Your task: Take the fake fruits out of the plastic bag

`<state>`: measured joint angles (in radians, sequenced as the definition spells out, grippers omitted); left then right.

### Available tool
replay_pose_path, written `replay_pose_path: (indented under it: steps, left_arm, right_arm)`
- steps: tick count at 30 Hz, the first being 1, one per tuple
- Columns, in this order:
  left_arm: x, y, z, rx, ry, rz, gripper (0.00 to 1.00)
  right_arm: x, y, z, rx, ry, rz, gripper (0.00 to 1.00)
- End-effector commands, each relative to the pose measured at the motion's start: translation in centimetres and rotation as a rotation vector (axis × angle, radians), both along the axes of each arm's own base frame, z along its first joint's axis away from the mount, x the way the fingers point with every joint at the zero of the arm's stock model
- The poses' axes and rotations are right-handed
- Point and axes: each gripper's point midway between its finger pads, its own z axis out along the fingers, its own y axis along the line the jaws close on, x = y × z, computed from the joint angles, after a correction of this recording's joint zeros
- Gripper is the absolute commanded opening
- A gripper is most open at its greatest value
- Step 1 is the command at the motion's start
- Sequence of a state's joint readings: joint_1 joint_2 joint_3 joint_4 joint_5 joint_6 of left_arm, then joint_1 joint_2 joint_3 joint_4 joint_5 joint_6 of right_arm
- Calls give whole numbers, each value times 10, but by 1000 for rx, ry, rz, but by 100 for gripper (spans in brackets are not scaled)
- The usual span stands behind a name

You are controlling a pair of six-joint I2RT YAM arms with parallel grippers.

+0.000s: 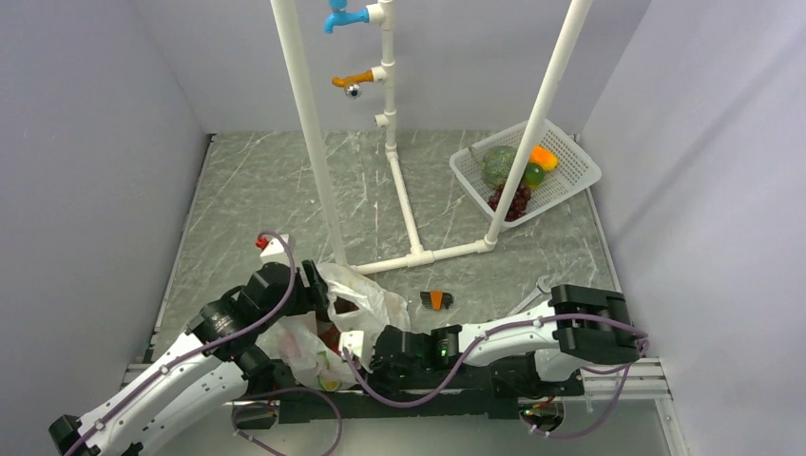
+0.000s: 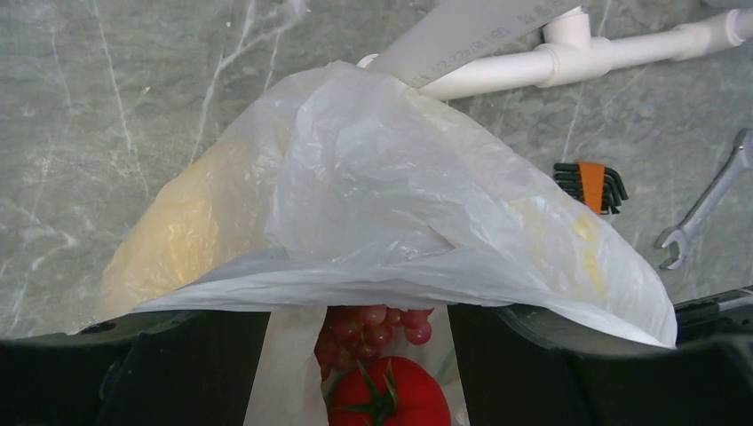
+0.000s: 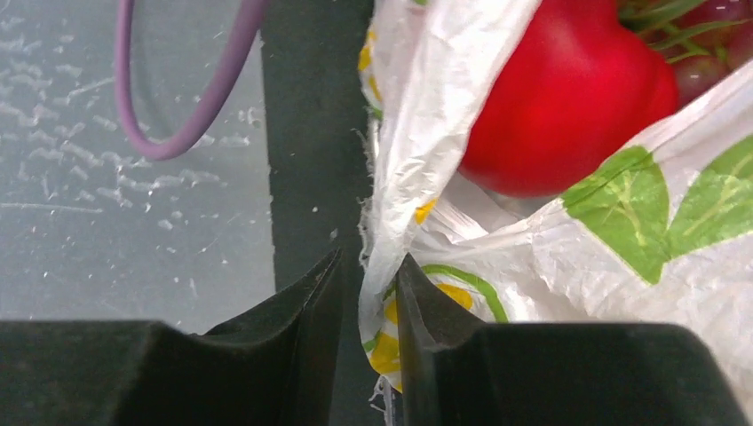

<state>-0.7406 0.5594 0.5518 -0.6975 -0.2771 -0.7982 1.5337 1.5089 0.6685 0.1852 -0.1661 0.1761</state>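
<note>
Right claw (image 3: 368, 293), jaws narrow, straddles the rim of the plastic bag (image 3: 444, 115), red tomato (image 3: 568, 98) just beyond inside, while left claw (image 2: 360, 364) gapes wide at the mouth, facing the grape bunch (image 2: 373, 327).

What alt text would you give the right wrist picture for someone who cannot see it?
The right gripper straddles the edge of a white plastic bag printed with lemons and leaves; a glossy red fruit lies in it.

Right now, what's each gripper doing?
Left gripper: open, plastic bag draped over it.
Right gripper: slightly open around the plastic bag's edge.
</note>
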Motion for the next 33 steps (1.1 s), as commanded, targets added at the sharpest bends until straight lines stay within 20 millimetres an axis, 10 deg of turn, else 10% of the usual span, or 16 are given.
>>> replay_pose_path:
  steps: [1,12,16,23,27,33]
  left_arm:
    - [-1,-8,5,-62,-12,-31,76]
    - [-25,-27,54,-208,-53,-183,84]
    - [-33,-23,80,-253,-107,-201,84]
    - [-45,-30,92,-345,-130,-246,75]
    - [-52,-35,79,-351,-81,-281,69]
    - [-67,-64,30,-488,64,-337,53]
  right_arm:
    - [12,15,27,86,-29,-76,34]
    - [42,15,147,363,-63,-250,88]
    - [53,25,161,428,-61,-321,75]
    - [87,57,130,360,-145,-497,33]
    - [114,53,108,324,-235,-630,28]
    - [103,24,70,256,-224,-619,37]
